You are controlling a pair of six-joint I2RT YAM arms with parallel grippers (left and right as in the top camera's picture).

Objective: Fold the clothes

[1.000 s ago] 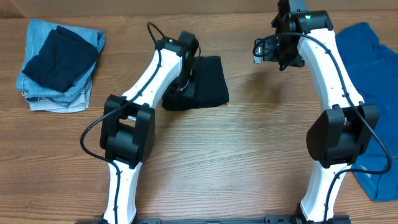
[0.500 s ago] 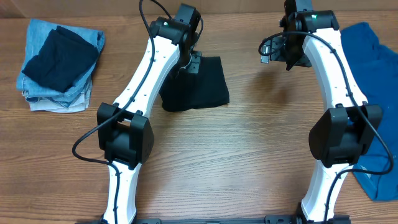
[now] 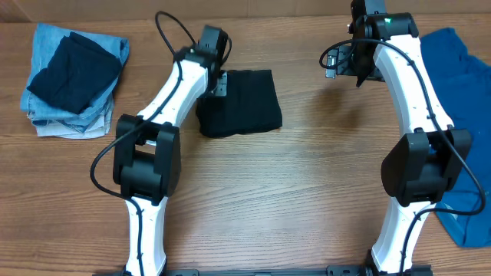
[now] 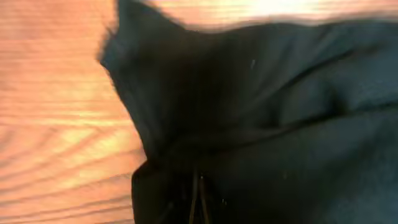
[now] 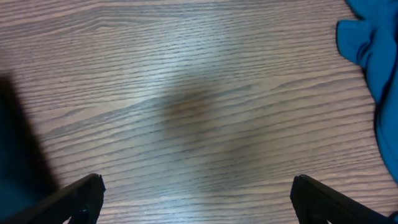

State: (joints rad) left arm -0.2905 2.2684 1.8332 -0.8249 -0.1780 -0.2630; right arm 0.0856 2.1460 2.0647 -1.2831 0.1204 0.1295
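Observation:
A folded black garment point(image 3: 245, 103) lies on the wooden table, left of centre at the back. My left gripper point(image 3: 218, 80) is at its back left corner. In the left wrist view the black garment point(image 4: 267, 106) fills most of the picture, and my left gripper point(image 4: 198, 200) is shut with the cloth pinched between its fingers. My right gripper point(image 3: 347, 61) hovers open and empty over bare wood at the back right; its fingers stand wide apart in the right wrist view point(image 5: 199, 202). A crumpled blue garment point(image 3: 460, 107) lies at the right edge.
A stack of folded clothes point(image 3: 73, 77), dark navy on light denim, sits at the back left. The blue garment also shows at the top right of the right wrist view point(image 5: 373, 56). Bare wood point(image 3: 291, 192) fills the middle and front.
My left gripper has moved back over the black garment to its back left corner. The right arm has barely moved.

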